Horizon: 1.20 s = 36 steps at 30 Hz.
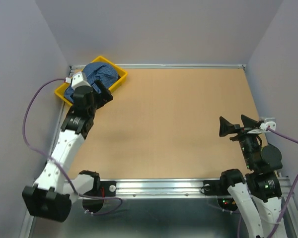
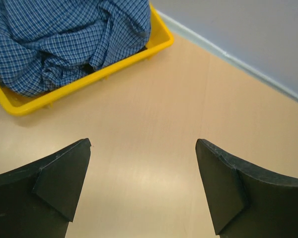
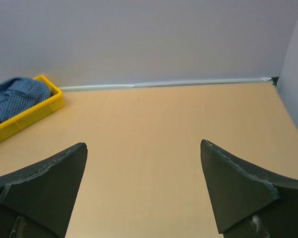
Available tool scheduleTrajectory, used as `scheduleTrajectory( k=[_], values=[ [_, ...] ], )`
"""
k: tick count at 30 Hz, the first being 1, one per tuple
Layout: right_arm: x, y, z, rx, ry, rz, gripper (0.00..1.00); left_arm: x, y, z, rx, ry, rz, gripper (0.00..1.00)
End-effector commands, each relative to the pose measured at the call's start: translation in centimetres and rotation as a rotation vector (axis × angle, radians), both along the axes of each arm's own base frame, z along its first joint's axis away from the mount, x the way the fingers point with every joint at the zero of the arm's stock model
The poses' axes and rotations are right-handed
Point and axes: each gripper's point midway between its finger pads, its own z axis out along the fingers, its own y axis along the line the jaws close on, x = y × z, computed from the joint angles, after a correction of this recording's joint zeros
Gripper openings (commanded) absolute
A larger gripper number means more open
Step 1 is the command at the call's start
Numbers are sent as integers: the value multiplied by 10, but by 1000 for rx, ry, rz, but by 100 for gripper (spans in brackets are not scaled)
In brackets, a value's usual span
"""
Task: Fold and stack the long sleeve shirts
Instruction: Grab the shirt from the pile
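A crumpled blue shirt (image 1: 100, 73) is heaped in a yellow bin (image 1: 120, 81) at ten o'clock. Soft, limp cloth, probably best pinched at a raised fold. Both jaws are spread open, empty.

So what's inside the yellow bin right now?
A crumpled blue checked shirt fills the yellow bin, bulging above its rim. Anything lying under that shirt is covered, so a second garment cannot be confirmed.

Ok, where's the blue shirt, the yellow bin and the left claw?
blue checked shirt (image 2: 64, 39), left wrist view, middle of the crumpled cloth.
yellow bin (image 2: 124, 63), left wrist view, its near wall.
left gripper (image 2: 143, 144), left wrist view, midway between its open fingertips.
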Motion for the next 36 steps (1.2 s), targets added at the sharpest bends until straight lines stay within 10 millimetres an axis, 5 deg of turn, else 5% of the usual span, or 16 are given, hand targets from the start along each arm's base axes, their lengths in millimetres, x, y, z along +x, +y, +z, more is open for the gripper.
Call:
scheduleTrajectory(
  k=[1,4,10,12,13,16,24,27,31,32,36],
  values=[
    [-5,8,23,-25,-16,49,100,51,3,18,-60,-23,55,99],
    [-4,7,27,11,-4,41,100,96,14,-17,-77,77,120,99],
    [-7,25,24,37,25,141,100,157,54,-44,-71,135,282,99],
    [-8,28,23,50,37,158,100,180,68,-82,-55,216,334,99],
    [-8,29,23,49,41,165,100,183,71,-72,-61,197,341,99],
    [-7,37,21,64,60,206,100,204,87,-107,-32,263,399,99],
    [2,44,5,61,117,234,100,229,110,-146,-1,339,455,95],
    [4,44,3,61,126,227,100,235,111,-154,10,351,445,68],
    [6,43,4,48,129,223,100,239,108,-138,29,325,409,8],
    [6,42,6,42,125,220,100,239,107,-128,31,305,405,0],
    [8,38,13,15,108,198,100,232,111,-61,48,180,403,0]
  ],
)
